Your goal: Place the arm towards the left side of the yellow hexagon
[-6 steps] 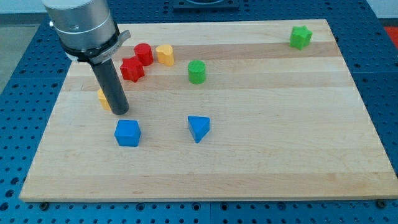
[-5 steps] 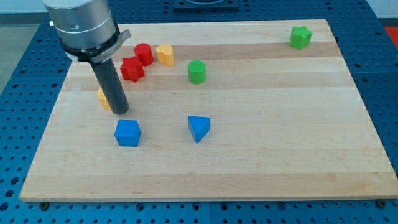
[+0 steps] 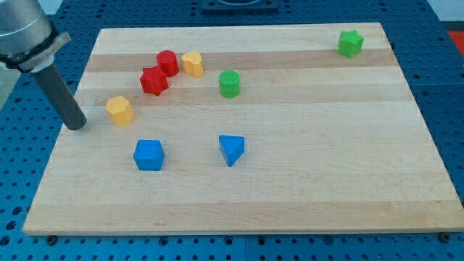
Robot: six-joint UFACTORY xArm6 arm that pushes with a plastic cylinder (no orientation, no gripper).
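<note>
The yellow hexagon (image 3: 119,110) lies on the wooden board (image 3: 290,145) at its left side. My tip (image 3: 76,126) rests on the board to the left of the hexagon and slightly below it, with a gap between them. The dark rod rises from the tip towards the view's top left corner.
A red star-like block (image 3: 154,80), a red cylinder (image 3: 167,62) and a second yellow block (image 3: 192,64) sit above the hexagon. A green cylinder (image 3: 230,83), a blue cube (image 3: 148,154), a blue triangle (image 3: 232,149) and a green block (image 3: 350,43) are elsewhere.
My tip has moved left, from just right of the yellow hexagon and partly covering it to its left side. The hexagon is now fully visible. It has shifted slightly left; no other block has moved.
</note>
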